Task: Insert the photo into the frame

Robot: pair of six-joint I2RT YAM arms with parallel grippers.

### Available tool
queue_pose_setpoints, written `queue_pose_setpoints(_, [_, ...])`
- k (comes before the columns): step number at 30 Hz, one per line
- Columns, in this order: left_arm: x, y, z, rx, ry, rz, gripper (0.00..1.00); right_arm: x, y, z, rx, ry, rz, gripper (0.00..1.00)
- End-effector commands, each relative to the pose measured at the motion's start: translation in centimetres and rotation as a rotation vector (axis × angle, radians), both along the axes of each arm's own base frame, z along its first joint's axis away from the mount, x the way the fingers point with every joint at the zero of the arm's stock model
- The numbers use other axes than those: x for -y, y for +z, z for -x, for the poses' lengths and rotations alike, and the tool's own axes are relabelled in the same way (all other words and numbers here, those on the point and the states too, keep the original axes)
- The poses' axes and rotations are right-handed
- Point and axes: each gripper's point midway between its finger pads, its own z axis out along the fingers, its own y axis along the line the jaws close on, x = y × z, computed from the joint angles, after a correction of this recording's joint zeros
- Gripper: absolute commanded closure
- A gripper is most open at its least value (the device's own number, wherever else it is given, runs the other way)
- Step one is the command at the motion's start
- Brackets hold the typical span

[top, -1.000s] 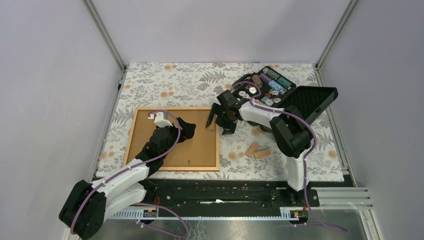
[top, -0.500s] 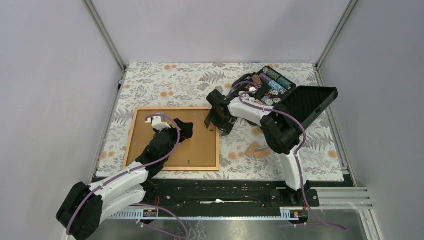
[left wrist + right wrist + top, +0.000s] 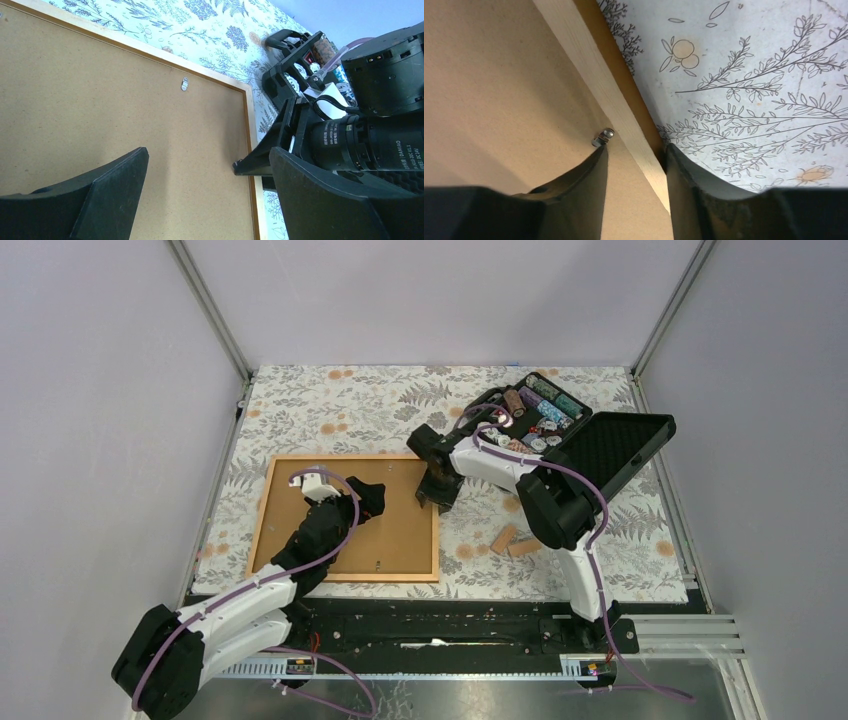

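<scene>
The frame (image 3: 345, 578) lies back up on the floral cloth, its thin light wood border around a brown backing board (image 3: 400, 530). The photo is hidden. My left gripper (image 3: 365, 502) hovers open over the backing board (image 3: 125, 100), nothing between its fingers (image 3: 209, 152). My right gripper (image 3: 437, 492) straddles the frame's right rail (image 3: 589, 65). One fingertip rests on the backing by a small metal clip (image 3: 603, 136); the other sits against the rail's outer side. A strip of backing still shows between the inner finger and the rail, so my right gripper (image 3: 636, 150) is still closing.
A black case (image 3: 535, 415) with several small items stands at the back right, its lid (image 3: 625, 445) open to the right. Two small wooden blocks (image 3: 515, 540) lie right of the frame. A metal hanger (image 3: 184, 84) sits on the backing near the far rail.
My right gripper has come down and left onto the frame's right rail, and its jaws have narrowed around it. The left gripper has barely shifted and stays wide.
</scene>
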Motion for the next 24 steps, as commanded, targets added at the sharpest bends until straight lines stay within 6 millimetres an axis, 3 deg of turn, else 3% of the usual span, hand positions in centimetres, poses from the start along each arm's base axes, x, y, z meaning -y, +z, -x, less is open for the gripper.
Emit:
queue_pose_setpoints(1, [-0.2,0.9,-0.2,0.042,0.018,0.014,0.04,3.1,-3.0,1.7,-0.062,0.037,0.168,0.6])
queue_pose_setpoints(7, [-0.3,0.9,-0.2,0.042,0.018,0.013,0.04,3.7,-3.2,1.5,-0.046,0.156,0.197,0.8])
queue_pose_setpoints(9, [-0.2,0.9,-0.2,0.041,0.018,0.013,0.04,3.9,-2.7,1.2,-0.031,0.199,0.207,0.81])
queue_pose_setpoints(11, [-0.3,0.9,-0.2,0.042,0.018,0.014,0.04,3.9,-1.6,0.7,-0.006,0.236,0.211,0.78])
queue_pose_setpoints(16, [-0.1,0.9,-0.2,0.042,0.016,0.012,0.04,2.3,1.8,-0.7,0.088,0.278,0.137,0.44])
queue_pose_setpoints(20, [-0.2,1.0,-0.2,0.043,0.016,0.013,0.04,1.9,1.8,-1.7,0.101,0.314,0.156,0.3])
queue_pose_setpoints(24, [-0.2,0.9,-0.2,0.042,0.019,0.013,0.04,1.0,1.7,-2.0,0.083,0.317,0.141,0.25])
